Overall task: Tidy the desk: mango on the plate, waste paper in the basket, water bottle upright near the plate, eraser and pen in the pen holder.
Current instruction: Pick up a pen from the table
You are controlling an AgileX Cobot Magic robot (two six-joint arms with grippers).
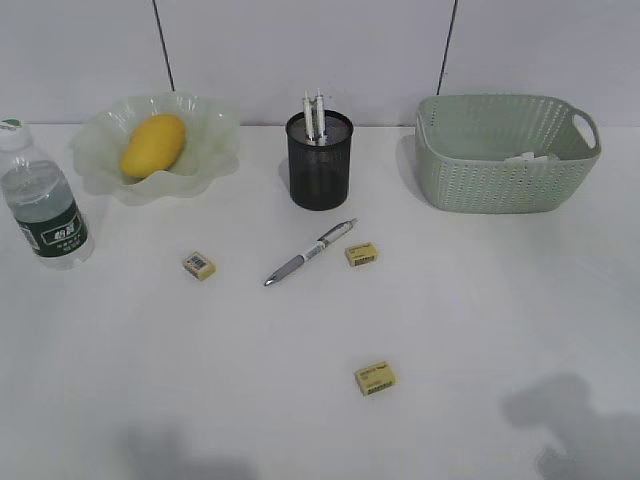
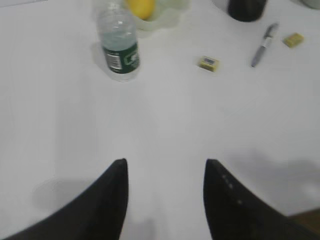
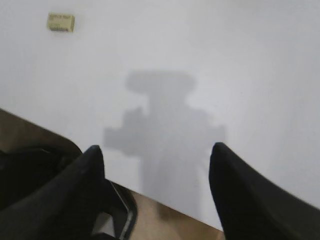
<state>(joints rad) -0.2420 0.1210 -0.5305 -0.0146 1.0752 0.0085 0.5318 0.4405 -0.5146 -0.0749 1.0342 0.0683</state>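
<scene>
The mango (image 1: 153, 145) lies on the green wavy plate (image 1: 205, 150) at the back left. The water bottle (image 1: 42, 200) stands upright left of the plate, also in the left wrist view (image 2: 119, 42). The black mesh pen holder (image 1: 320, 160) holds two pens. A grey pen (image 1: 310, 252) lies on the desk (image 1: 480, 320) in front of it. Three yellow erasers (image 1: 199, 264) (image 1: 361, 253) (image 1: 375, 377) lie loose. White paper (image 1: 530, 158) shows inside the green basket (image 1: 500, 170). My left gripper (image 2: 165, 165) and right gripper (image 3: 155, 152) are open and empty; neither shows in the exterior view.
The right wrist view shows the desk's front edge (image 3: 45, 131) with brown floor and a black base below it, and one eraser (image 3: 61, 22) at top left. Shadows of the arms fall on the desk's front part (image 1: 570, 420).
</scene>
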